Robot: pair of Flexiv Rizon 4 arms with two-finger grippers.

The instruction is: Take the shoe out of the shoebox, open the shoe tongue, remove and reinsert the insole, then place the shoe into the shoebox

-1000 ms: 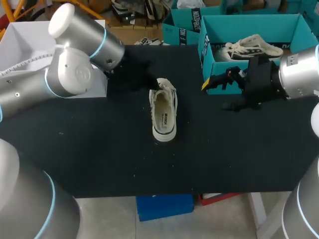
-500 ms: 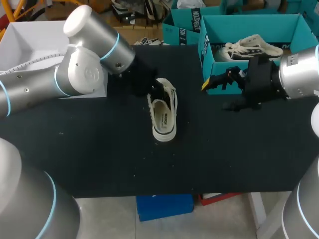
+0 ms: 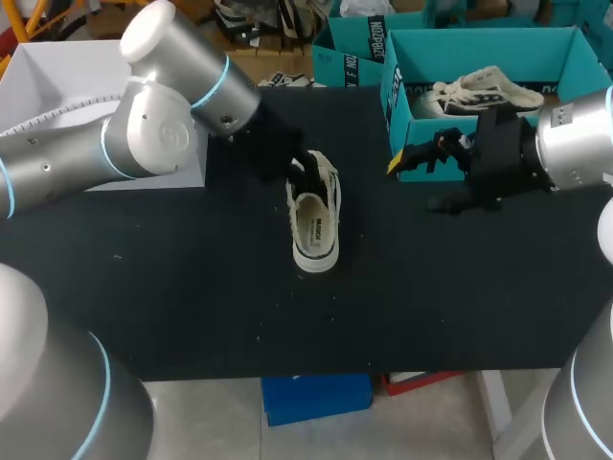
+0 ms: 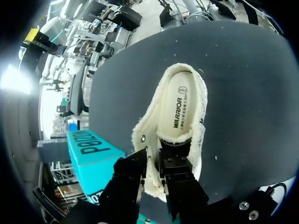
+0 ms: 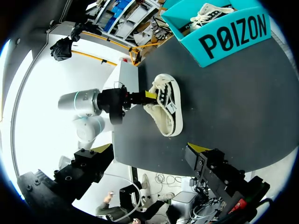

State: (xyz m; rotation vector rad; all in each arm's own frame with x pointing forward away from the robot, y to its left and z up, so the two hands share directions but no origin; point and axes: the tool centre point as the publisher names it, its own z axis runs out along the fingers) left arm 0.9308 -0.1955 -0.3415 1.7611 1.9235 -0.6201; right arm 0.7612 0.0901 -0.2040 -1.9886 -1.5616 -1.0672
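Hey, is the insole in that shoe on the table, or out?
In. The insole lies flat inside the shoe, its printed face showing through the opening.

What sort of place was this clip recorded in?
Most likely a robotics lab test bench. A left arm and a right arm come in over a black table, where a single shoe lies apart from a teal shoebox. It looks staged for handling practice.

Left end effector (image 4: 153, 157) fingers close together, right end effector (image 3: 418, 184) wide apart.
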